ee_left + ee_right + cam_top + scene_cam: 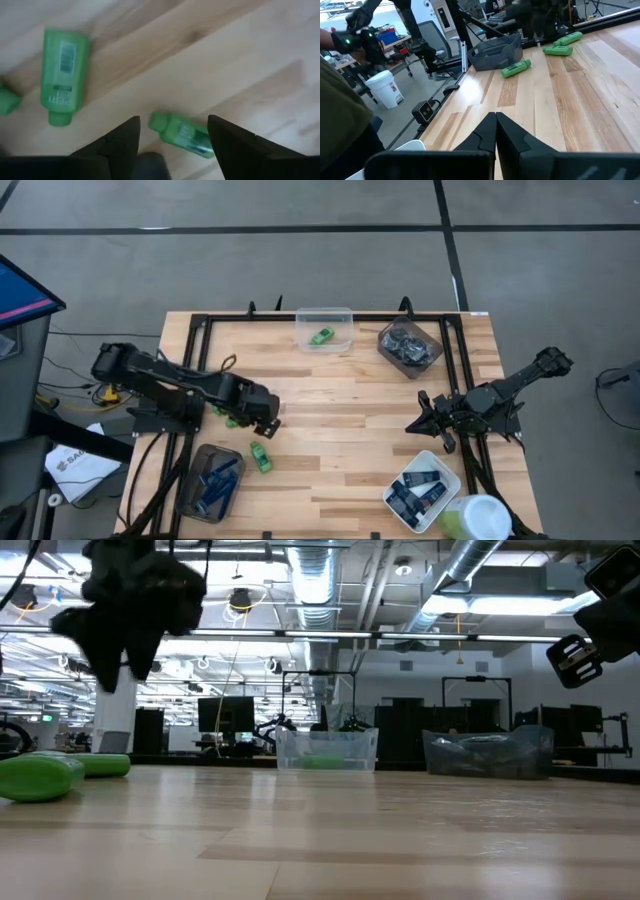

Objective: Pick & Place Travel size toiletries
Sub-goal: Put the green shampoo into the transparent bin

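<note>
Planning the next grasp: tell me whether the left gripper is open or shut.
Open. The left gripper shows its two dark fingers spread apart, a green mini bottle lying on the table between them, not gripped.

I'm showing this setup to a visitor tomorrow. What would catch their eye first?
Probably the bright green mini bottles lying loose on the pale wooden table, with the open left gripper right above them. Then the clear plastic tub at the far edge, holding one green bottle; the shut right gripper waits aside.

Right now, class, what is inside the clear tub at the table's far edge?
The clear tub holds one green bottle, lying on its side. The high view shows nothing else inside; the low view only shows a green blur through its wall.
</note>
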Controlling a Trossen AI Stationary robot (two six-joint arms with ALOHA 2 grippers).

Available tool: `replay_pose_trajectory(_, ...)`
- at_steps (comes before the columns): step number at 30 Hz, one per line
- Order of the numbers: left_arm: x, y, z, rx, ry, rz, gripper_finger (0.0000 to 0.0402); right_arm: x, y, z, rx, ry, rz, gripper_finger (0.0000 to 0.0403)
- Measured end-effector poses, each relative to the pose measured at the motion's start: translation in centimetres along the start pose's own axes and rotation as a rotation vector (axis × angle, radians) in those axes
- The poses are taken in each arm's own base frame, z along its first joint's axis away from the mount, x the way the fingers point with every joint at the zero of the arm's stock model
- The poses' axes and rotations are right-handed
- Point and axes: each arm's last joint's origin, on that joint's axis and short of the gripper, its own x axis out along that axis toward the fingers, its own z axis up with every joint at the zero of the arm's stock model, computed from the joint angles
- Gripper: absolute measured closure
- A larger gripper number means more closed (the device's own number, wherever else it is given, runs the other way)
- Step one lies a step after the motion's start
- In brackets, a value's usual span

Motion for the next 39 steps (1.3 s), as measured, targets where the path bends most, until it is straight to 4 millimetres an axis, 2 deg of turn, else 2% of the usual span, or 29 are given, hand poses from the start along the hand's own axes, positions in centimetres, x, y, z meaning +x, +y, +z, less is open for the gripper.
replay_pose_trajectory(4,1.6,0.2,-0.2,-0.037,0.035,0.060,0.0180,0.0,0.0,0.0,0.000,0.001,0.000,0.0403)
replay_pose_trajectory(11,3.4,-0.1,-0.2,-0.061,0.120,0.115,0.0183,0.0,0.0,0.0,0.000,0.000,0.000,0.0403)
replay_pose_trajectory(16,4.3,-0.5,-1.1,-0.112,0.210,0.145,0.0183,0.0,0.0,0.0,0.000,0.000,0.000,0.0403)
replay_pose_trajectory(29,4.7,-0.5,-1.2,-0.220,0.256,0.167,0.0183,0.0,0.0,0.0,0.000,0.000,0.000,0.0403)
replay_pose_trajectory(39,4.8,-0.7,-0.9,-0.222,0.234,0.146,0.0183,0.0,0.0,0.0,0.000,0.000,0.000,0.0403)
